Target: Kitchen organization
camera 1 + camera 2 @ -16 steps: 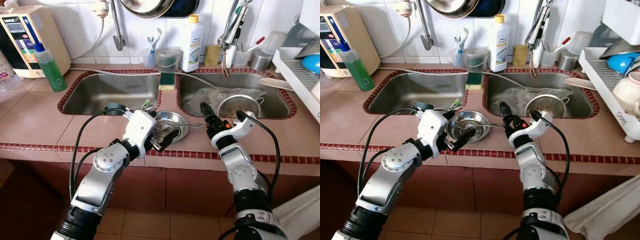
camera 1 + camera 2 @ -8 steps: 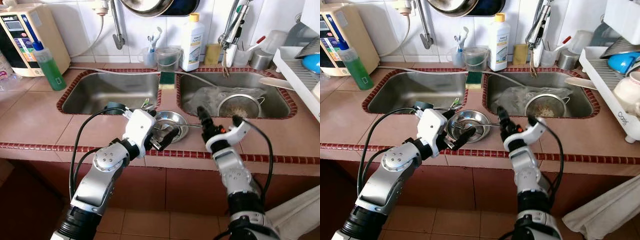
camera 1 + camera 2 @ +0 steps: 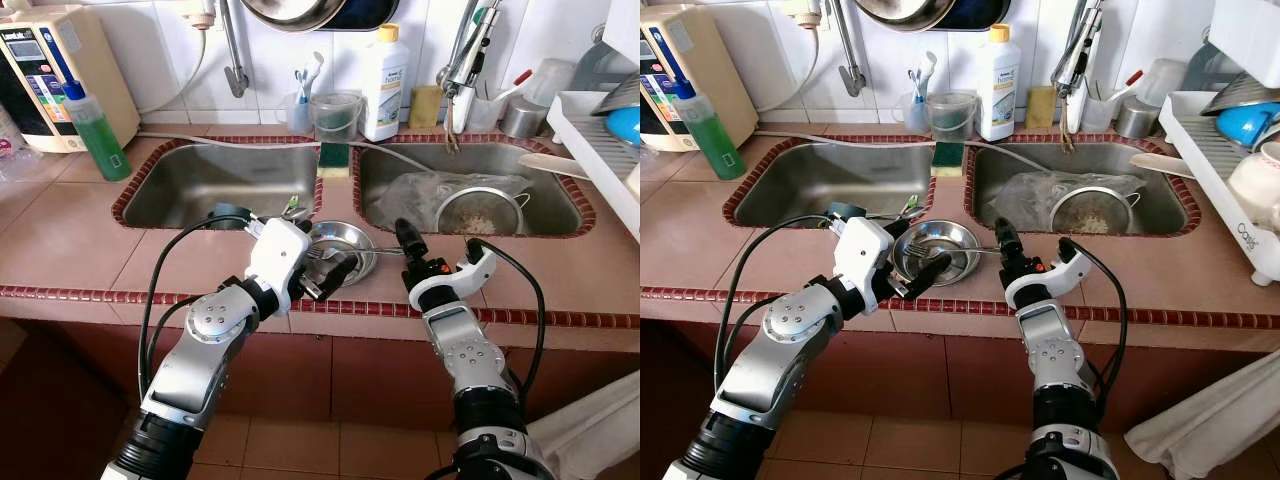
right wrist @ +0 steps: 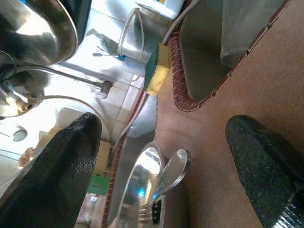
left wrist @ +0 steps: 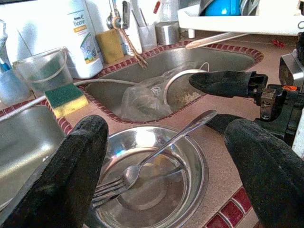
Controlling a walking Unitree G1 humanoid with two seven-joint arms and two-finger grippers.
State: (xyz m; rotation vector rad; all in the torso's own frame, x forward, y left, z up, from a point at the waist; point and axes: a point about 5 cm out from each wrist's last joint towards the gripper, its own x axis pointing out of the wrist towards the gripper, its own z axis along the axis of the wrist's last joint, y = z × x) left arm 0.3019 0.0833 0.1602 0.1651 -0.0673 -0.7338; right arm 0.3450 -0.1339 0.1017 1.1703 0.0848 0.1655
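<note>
A small steel bowl [image 3: 342, 252] sits on the tiled counter between the two sinks, with a fork [image 5: 142, 168] lying in it. The fork's handle [image 3: 985, 249] sticks out over the rim toward my right side. My left gripper [image 3: 322, 252] is open at the bowl's near left edge; in the left wrist view its fingers [image 5: 71, 166] stand on either side of the bowl [image 5: 190, 156]. My right gripper [image 3: 1006, 246] is open just right of the bowl. In the right wrist view the handle's end [image 4: 175, 164] lies between its spread fingers [image 4: 61, 166].
The left sink [image 3: 220, 185] has a few utensils in its near right corner; the right sink [image 3: 560, 215] holds a strainer [image 3: 485, 210] and a plastic bag. A sponge [image 3: 334, 160] lies on the divider. A soap bottle [image 3: 384, 85], a green bottle [image 3: 97, 130] and a dish rack [image 3: 600, 140] line the back and right.
My right arm has pulled back and to the left, bringing its gripper closer to the fork handle and turning the wrist. The left gripper, bowl and fork have not moved.
</note>
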